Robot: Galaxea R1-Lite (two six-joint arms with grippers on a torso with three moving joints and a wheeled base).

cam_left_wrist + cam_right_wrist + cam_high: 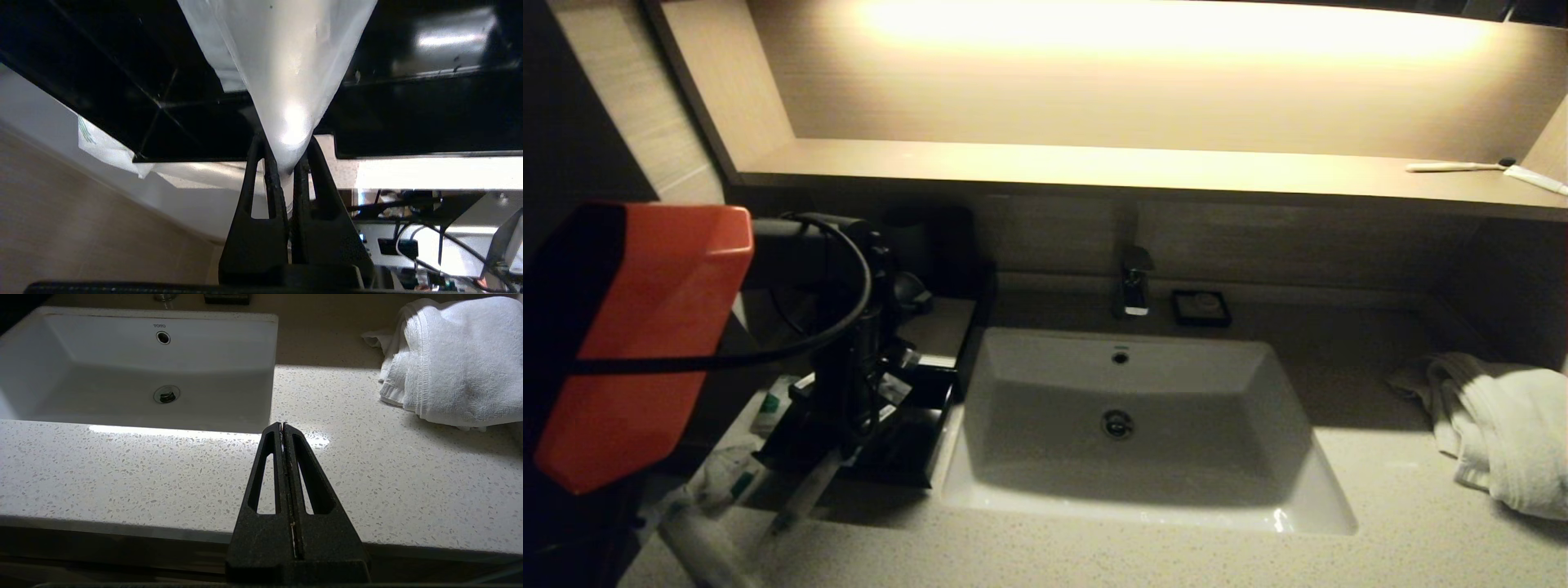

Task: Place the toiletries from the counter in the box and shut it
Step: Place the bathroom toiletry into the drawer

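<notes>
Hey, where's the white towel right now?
In the head view the towel lies bunched on the counter at the robot's right, beside the sink, far from the box.

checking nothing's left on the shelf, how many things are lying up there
2, both at the right end of the lit light-wood shelf: a bare pale toothbrush with a dark head, and a small white tube just right of it. The frame edge may hide more.

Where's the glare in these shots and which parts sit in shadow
Head view: the shelf light blows out, the box sits in shadow under the left arm. Left wrist view: a bright spot on the sachet held by the left gripper. Right wrist view: a glare strip along the sink rim.
</notes>
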